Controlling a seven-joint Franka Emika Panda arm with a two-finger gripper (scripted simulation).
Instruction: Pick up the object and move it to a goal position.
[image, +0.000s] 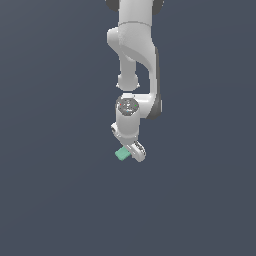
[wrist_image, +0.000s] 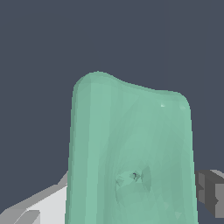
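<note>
The object is a small flat teal-green block (image: 121, 154). In the exterior view it sticks out toward that view's left from the tip of my white gripper (image: 131, 153), which hangs below the arm. In the wrist view the block (wrist_image: 131, 153) fills most of the picture, held between a white finger (wrist_image: 39, 205) on one side and a grey pad (wrist_image: 212, 190) on the other. The gripper is shut on the block. The block's lower part is hidden by the frame edge in the wrist view.
Only a plain dark grey-blue background shows around the arm (image: 135, 55) in both views. No surface, goal marker or other object is visible.
</note>
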